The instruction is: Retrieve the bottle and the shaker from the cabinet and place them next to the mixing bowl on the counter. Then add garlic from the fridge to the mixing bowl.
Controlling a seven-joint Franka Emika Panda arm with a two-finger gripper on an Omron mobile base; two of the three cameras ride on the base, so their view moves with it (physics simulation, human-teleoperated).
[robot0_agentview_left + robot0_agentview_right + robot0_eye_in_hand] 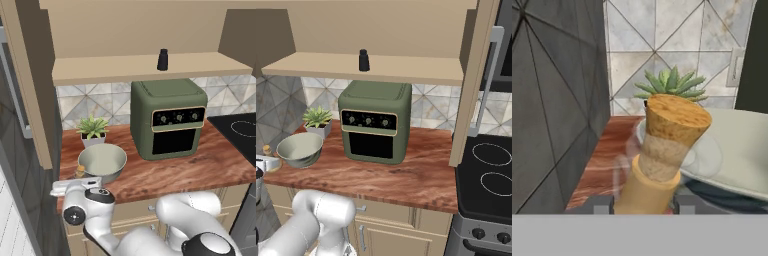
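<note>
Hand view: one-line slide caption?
Tool straddles the corked bottle beside the mixing bowl, potted plant behind.

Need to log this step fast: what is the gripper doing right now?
Gripper: shut on the corked bottle, beside the mixing bowl.

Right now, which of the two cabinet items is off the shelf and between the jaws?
The cork-stoppered bottle; it sits between the gripper jaws beside the mixing bowl. The dark shaker stands on the cabinet shelf.
</note>
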